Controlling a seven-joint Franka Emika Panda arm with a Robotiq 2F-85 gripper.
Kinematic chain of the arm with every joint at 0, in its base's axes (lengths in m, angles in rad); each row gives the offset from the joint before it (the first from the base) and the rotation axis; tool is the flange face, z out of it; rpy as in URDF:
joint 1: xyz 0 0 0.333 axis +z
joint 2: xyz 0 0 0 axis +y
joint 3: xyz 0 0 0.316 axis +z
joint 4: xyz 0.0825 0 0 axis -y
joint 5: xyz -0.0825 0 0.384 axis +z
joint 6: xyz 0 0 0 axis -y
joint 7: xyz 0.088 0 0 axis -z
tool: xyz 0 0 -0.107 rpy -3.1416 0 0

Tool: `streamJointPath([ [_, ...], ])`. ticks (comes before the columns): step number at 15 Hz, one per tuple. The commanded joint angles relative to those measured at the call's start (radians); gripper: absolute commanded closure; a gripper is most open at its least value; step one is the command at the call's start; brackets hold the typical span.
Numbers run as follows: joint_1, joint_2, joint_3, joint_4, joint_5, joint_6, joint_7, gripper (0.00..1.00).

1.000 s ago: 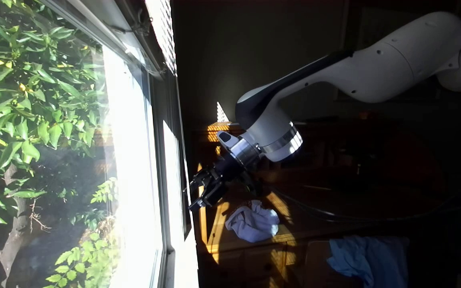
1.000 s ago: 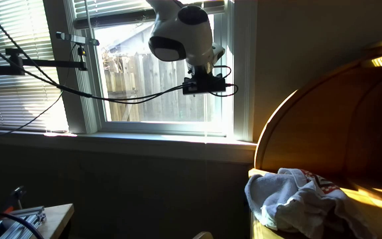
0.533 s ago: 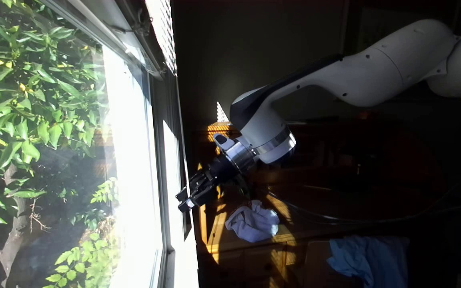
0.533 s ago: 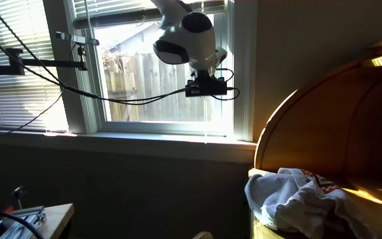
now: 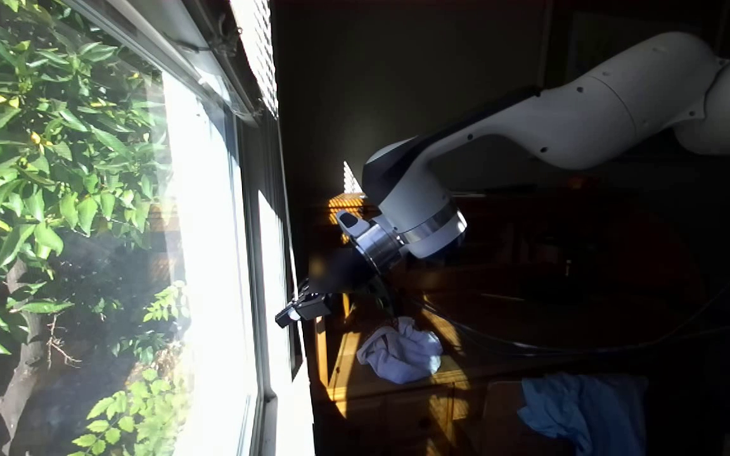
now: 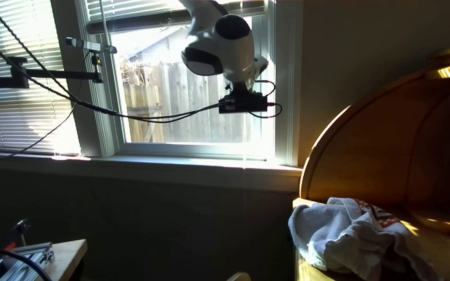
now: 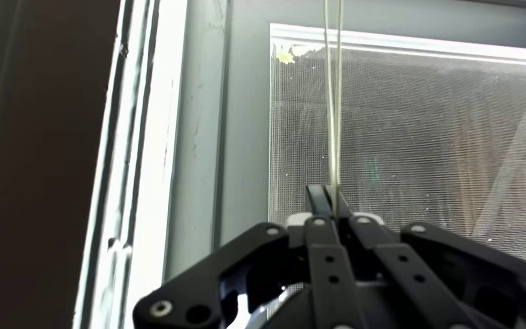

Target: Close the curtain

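Note:
The curtain, a white slatted blind, is bunched high over the window behind my arm, its dark bottom edge above most of the glass. Its slats also show at the top of an exterior view. Two thin pale cords hang down and run together between my fingertips in the wrist view. My gripper is shut on these cords, close in front of the window. Side-on, the gripper points down toward the glass. In an exterior view the cord hangs below the black wrist camera, which hides the fingers.
A lowered blind covers the neighbouring window. A black camera mount and arm cables cross in front. Below are the sill, a wooden desk with a crumpled cloth, and a blue cloth.
My gripper has moved down and closer to the window, and its fingers have come together on the cords. The cord below has shifted slightly to the right.

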Motion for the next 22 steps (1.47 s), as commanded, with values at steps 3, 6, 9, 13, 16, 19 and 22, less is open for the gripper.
streamJointPath([
  [3, -0.011, 0.004, 0.031, 0.028, 0.056, -0.028, -0.035, 1.0],
  [6, -0.011, 0.007, 0.042, 0.031, 0.052, -0.044, -0.027, 1.0],
  [9, -0.02, 0.005, 0.058, 0.029, 0.092, -0.054, -0.035, 1.0],
  [13, -0.02, 0.016, 0.06, 0.054, 0.173, -0.221, -0.076, 1.0],
  [16, -0.011, 0.018, 0.044, 0.055, 0.181, -0.405, -0.072, 1.0],
  [19, -0.008, 0.012, 0.021, 0.044, 0.15, -0.591, -0.042, 1.0],
  [22, -0.003, 0.009, -0.004, 0.038, 0.127, -0.734, 0.002, 1.0],
])
